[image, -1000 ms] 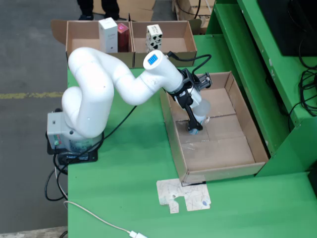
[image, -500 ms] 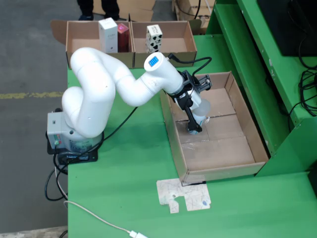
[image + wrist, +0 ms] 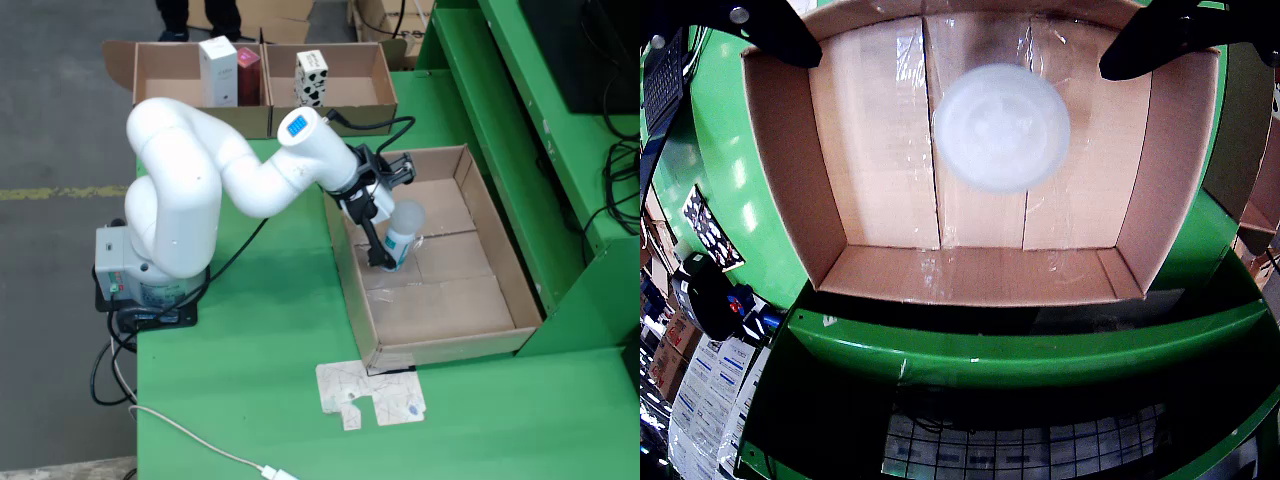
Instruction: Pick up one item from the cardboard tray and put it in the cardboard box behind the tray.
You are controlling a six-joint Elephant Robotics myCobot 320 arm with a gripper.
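A white bottle [image 3: 404, 231] with a round translucent cap [image 3: 1002, 127] stands upright in the long cardboard tray [image 3: 470, 300]. My gripper [image 3: 389, 256] hangs over it, open. In the wrist view the two black fingers [image 3: 770, 25] stand far apart at the top corners, with the cap between them and untouched. In the fixed view one black finger [image 3: 376, 243] runs down the bottle's left side; the other is hidden. Two cardboard boxes [image 3: 352, 92] sit beyond the tray at the table's far edge.
The left box holds a white carton [image 3: 218, 70] and a pink one [image 3: 248, 75]; the right box holds a spotted carton [image 3: 311, 77]. A cut cardboard scrap [image 3: 372, 395] lies in front of the tray. A green frame [image 3: 520, 150] rises at the right.
The arm has swung to the left and the gripper has shifted up and left, so the bottle shows more fully to the right of the finger. The bottle stays in place.
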